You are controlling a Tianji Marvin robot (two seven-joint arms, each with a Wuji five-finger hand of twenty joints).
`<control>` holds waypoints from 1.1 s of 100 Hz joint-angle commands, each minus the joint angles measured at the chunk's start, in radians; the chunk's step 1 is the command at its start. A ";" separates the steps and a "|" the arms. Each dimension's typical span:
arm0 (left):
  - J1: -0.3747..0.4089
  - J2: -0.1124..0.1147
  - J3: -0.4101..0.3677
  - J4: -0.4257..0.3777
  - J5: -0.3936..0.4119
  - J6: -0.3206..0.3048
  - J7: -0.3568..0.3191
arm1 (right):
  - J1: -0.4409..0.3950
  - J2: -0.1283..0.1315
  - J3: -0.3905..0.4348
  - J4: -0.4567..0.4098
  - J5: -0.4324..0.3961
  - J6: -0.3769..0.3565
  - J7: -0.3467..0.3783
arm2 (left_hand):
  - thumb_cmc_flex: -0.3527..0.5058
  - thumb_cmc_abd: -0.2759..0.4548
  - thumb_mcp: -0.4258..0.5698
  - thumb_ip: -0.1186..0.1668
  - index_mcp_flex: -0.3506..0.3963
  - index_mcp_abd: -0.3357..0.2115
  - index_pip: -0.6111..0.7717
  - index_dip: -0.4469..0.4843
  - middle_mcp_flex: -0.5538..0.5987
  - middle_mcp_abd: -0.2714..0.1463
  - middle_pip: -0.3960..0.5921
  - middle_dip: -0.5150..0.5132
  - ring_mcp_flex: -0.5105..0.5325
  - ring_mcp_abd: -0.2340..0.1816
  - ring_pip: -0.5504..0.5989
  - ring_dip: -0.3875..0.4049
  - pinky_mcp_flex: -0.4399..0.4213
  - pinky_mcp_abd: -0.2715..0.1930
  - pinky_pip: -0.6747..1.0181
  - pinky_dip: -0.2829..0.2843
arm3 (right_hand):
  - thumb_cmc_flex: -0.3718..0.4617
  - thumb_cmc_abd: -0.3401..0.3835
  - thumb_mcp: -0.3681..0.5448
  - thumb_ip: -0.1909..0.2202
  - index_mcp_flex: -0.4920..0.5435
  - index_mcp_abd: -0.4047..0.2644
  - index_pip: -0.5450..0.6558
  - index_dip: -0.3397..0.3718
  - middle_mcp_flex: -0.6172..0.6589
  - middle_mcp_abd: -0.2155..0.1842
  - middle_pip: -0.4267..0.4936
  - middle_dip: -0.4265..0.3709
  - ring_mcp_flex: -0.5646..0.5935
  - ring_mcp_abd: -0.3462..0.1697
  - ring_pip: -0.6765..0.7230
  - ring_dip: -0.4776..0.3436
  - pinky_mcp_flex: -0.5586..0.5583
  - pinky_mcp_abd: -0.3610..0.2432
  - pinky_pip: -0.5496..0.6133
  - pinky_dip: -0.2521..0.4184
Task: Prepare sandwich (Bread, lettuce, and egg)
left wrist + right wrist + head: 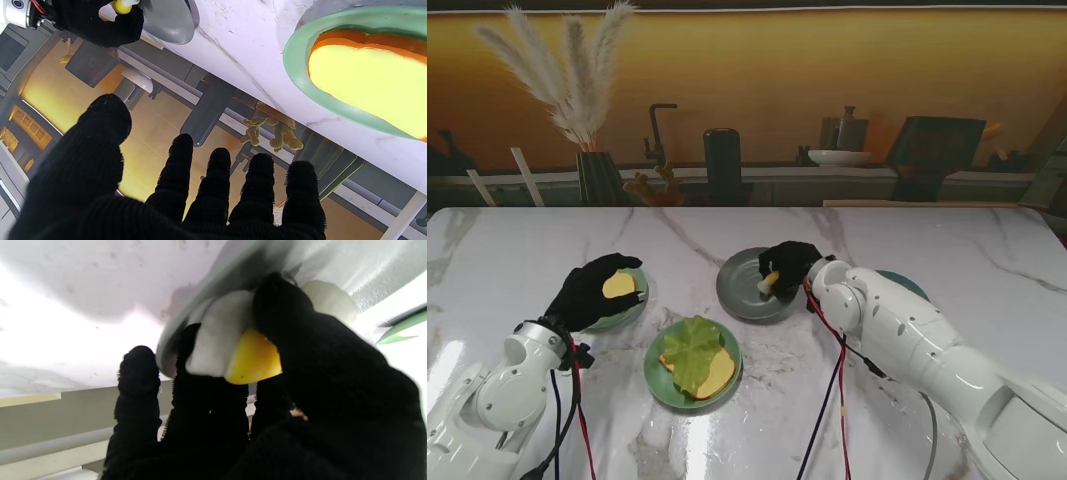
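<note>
While the fried egg (233, 350) sits pinched between thumb and fingers of the right hand (787, 268), over the grey plate (742, 290), best to lift straight up before any sideways travel. Looks held by one edge only in the right wrist view, white folded against the fingertips, yolk bulging toward the palm, so worth keeping the squeeze steady and the wrist level; a tilt could let it slide out. Touching the plate or just clear of it cannot be told from these views.

Target lies nearer to me and to the left: the green plate (655, 372) carrying a bread slice (717, 378) with the lettuce leaf (694, 352) spread on top. Should be carried low across the short gap, centred over the leaf, lowered until the white rests on the lettuce, and only then released by spreading the fingers. Dropping from height risks a bounce off the crinkled leaf or a nudge that shifts it off the bread.

Left hand (590, 290) hovers over the second green plate (632, 312) on the left, fingers spread and holding nothing, with the top bread slice (367, 80) lying flat beneath it. Better kept there, well apart from the middle plate, until the egg is seated, so the two arms do not crowd each other.
</note>
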 commanded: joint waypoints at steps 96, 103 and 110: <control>0.010 -0.007 -0.022 -0.003 0.008 -0.007 0.024 | -0.305 0.085 0.215 -0.486 -0.083 -0.084 0.043 | 0.021 0.025 0.005 -0.057 0.019 -0.022 0.006 0.006 0.011 0.005 0.003 0.003 0.020 -0.015 0.001 0.001 -0.014 0.002 0.001 0.012 | 0.059 -0.045 0.055 0.033 0.052 -0.003 0.056 -0.012 0.044 -0.005 -0.014 0.027 0.042 0.009 -0.022 -0.002 0.013 -0.027 0.033 0.030; 0.013 -0.006 -0.026 -0.004 0.011 -0.012 0.025 | -0.314 0.082 0.206 -0.494 -0.057 -0.086 0.051 | 0.022 0.025 0.004 -0.057 0.019 -0.022 0.005 0.006 0.011 0.006 0.003 0.003 0.020 -0.014 0.000 0.001 -0.014 0.002 0.001 0.012 | 0.057 -0.042 0.055 0.033 0.049 -0.002 0.056 -0.008 0.040 -0.005 -0.013 0.029 0.037 0.011 -0.022 0.000 0.008 -0.026 0.033 0.031; 0.016 -0.006 -0.029 -0.005 0.011 -0.015 0.024 | -0.317 0.079 0.193 -0.496 -0.040 -0.089 0.059 | 0.021 0.026 0.004 -0.057 0.019 -0.022 0.004 0.006 0.012 0.005 0.003 0.003 0.019 -0.015 0.000 0.001 -0.014 0.002 0.001 0.012 | 0.057 -0.037 0.055 0.033 0.043 0.005 0.057 -0.004 0.035 -0.004 -0.013 0.030 0.031 0.013 -0.025 0.001 0.001 -0.026 0.032 0.032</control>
